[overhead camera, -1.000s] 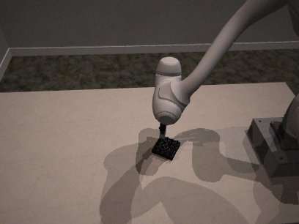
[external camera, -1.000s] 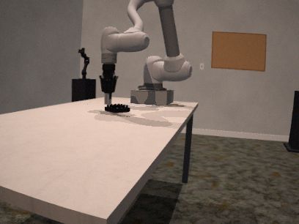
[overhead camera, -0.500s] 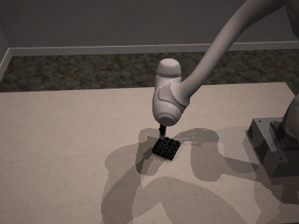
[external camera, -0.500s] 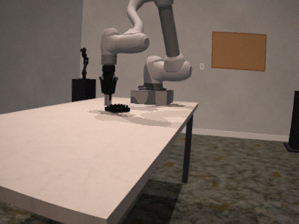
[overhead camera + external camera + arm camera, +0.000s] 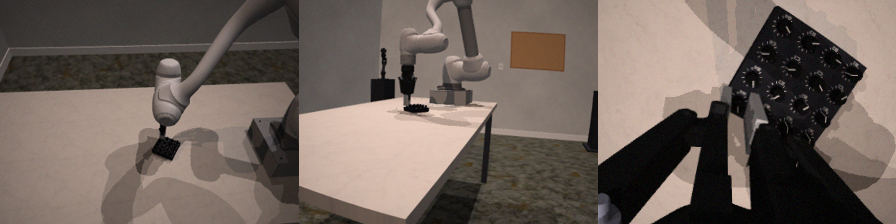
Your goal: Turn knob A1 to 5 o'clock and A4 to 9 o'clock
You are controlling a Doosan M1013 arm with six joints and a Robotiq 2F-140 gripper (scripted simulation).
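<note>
The black knob box (image 5: 163, 157) (image 5: 416, 110) (image 5: 778, 11) stands on the table, turned askew in the wrist view, with row A nearest my gripper. My gripper (image 5: 162, 137) (image 5: 407, 105) (image 5: 737, 103) points down at the box's A4 corner. Its fingers stand a little apart, open, one on each side of knob A4 (image 5: 738, 104); contact cannot be told. The white line on A4 points about straight down in the wrist view, near 11 o'clock. Knob A1 (image 5: 808, 136) is at the lower right, partly hidden by the gripper. The right finger hides most of A3. The socket is not visible.
Knobs of rows B, C and D stand close together beyond row A; B4 (image 5: 752, 78) is nearest to A4. The robot's base (image 5: 261, 143) (image 5: 465, 97) stands on the table (image 5: 55, 146) (image 5: 372, 146). Arm shadows fall around the box.
</note>
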